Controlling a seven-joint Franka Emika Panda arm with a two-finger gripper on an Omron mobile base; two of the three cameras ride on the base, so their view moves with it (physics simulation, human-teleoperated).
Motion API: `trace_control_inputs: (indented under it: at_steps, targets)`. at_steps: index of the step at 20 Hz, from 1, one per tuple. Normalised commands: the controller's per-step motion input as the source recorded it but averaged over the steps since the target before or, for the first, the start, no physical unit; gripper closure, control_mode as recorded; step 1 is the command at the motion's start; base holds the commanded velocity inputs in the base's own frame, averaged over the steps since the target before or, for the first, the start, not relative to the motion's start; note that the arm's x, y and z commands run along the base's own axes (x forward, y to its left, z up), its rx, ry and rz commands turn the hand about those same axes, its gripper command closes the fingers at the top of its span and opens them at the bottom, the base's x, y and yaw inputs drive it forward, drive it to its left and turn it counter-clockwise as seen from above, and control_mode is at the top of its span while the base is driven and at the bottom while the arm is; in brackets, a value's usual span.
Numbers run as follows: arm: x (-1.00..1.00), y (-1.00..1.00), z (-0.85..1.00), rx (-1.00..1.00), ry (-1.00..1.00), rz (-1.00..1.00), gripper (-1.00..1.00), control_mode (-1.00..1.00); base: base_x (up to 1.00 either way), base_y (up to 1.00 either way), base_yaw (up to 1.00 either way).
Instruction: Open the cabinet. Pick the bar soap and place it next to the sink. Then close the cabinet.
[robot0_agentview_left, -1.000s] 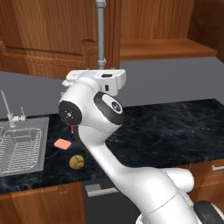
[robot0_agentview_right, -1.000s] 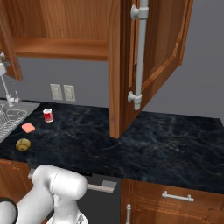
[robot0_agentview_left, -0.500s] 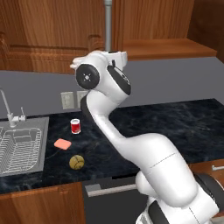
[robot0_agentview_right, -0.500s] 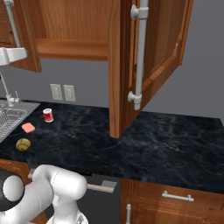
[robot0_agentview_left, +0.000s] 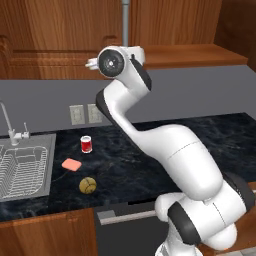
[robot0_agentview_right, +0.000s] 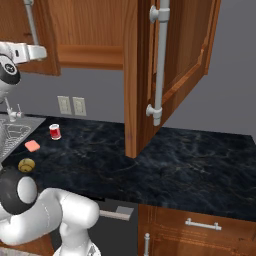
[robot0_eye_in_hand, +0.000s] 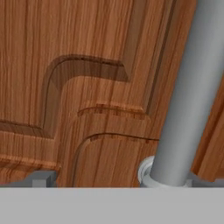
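Note:
The cabinet's right door (robot0_agentview_right: 177, 65) hangs wide open over the counter. My gripper (robot0_agentview_right: 40, 51) is raised to the lower end of the left door (robot0_agentview_right: 20, 45), beside its grey bar handle (robot0_agentview_right: 31, 22). Its jaws are open and hold nothing. The hand view looks straight at that door's raised panel (robot0_eye_in_hand: 78, 87), with the handle (robot0_eye_in_hand: 188, 96) close on the right. In the left base view the gripper (robot0_agentview_left: 92, 64) sits in front of the left door's lower part. The pink bar soap (robot0_agentview_left: 72, 164) lies flat on the dark counter, right of the sink (robot0_agentview_left: 42, 172).
A red can (robot0_agentview_left: 86, 144) stands behind the soap and a yellow-brown ball (robot0_agentview_left: 87, 185) lies in front of it. The faucet (robot0_agentview_left: 8, 122) rises at the sink's back. The open right door's handle (robot0_agentview_right: 161, 60) juts out over the counter (robot0_agentview_right: 190, 165).
The arm has swung upward from over the counter, carrying the gripper up to the left door's handle. The soap, can and ball have stayed put.

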Motion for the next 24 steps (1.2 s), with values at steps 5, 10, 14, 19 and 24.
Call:
trace_control_inputs:
  at_steps: [5, 10, 14, 19, 24]
  targets:
    - [0.54, -0.07, 0.0, 0.0, 0.01, 0.08, -1.0, -1.0, 0.0, 0.0, 0.0]
    - [0.41, -0.08, 0.0, 0.0, 0.0, 0.07, -1.0, -1.0, 0.0, 0.0, 0.0]
    - [0.47, -0.06, 0.0, 0.0, 0.0, 0.07, -1.0, -1.0, 0.0, 0.0, 0.0]
    - [0.51, -0.08, -0.03, 0.0, 0.0, 0.07, -1.0, -1.0, 0.0, 0.0, 0.0]
    - [0.52, -0.08, 0.0, 0.0, 0.01, 0.07, -1.0, -1.0, 0.0, 0.0, 0.0]
